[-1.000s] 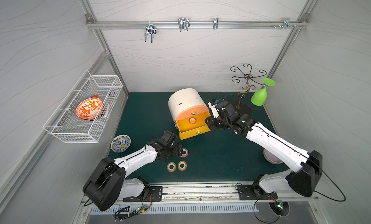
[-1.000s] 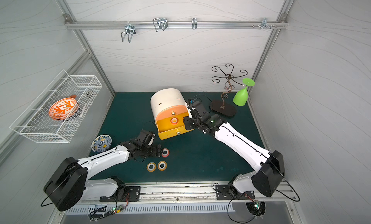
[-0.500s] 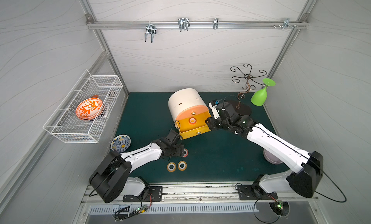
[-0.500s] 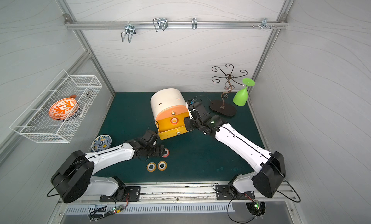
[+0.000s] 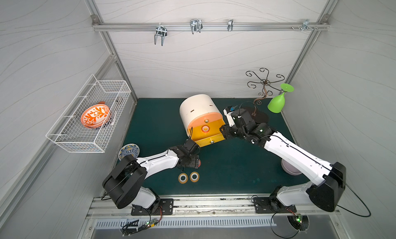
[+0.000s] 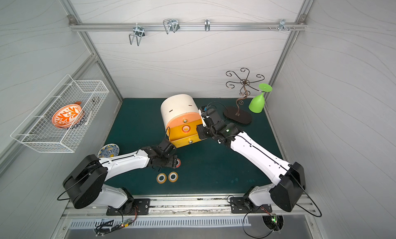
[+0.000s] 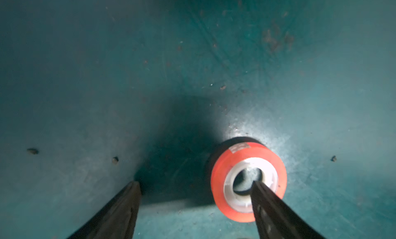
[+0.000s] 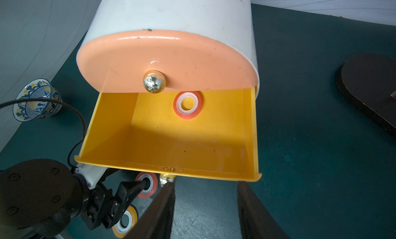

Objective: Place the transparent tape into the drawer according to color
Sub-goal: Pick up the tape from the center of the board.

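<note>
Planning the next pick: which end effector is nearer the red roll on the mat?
Left. The left end effector is at the red roll, one finger in its core. The right end effector hangs by the drawer front, away from the roll.

Left pincer [image 7: 195, 182] has lowered over the red tape roll [image 7: 218, 178].
</note>
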`<action>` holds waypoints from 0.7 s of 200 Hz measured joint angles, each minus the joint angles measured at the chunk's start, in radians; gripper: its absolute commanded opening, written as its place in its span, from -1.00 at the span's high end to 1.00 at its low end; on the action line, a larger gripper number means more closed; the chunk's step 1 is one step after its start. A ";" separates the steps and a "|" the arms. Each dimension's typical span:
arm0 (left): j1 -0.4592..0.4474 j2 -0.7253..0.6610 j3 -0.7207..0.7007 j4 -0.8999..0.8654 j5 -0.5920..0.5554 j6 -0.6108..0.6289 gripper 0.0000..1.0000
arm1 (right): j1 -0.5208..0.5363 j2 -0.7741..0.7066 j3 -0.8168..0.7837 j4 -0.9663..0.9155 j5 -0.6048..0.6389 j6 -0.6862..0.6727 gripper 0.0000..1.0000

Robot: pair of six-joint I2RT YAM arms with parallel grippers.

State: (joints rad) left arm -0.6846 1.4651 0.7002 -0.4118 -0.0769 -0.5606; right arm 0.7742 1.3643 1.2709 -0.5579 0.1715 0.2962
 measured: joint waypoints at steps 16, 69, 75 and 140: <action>-0.001 0.013 0.015 -0.017 -0.008 -0.001 -0.69 | 0.000 -0.002 0.000 0.000 0.001 0.000 -0.03; -0.003 0.030 0.036 -0.053 -0.032 0.004 -0.68 | -0.002 -0.006 0.000 0.000 0.003 -0.001 -0.03; -0.003 0.031 0.036 -0.055 -0.037 0.006 -0.67 | -0.002 -0.006 0.000 0.000 0.003 -0.001 -0.03; -0.003 0.031 0.036 -0.093 -0.076 0.007 -0.67 | -0.002 -0.006 0.000 0.000 0.003 -0.002 -0.04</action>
State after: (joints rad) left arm -0.6880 1.4956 0.7364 -0.5053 -0.1524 -0.5533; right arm 0.7719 1.3582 1.2709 -0.5583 0.1749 0.2947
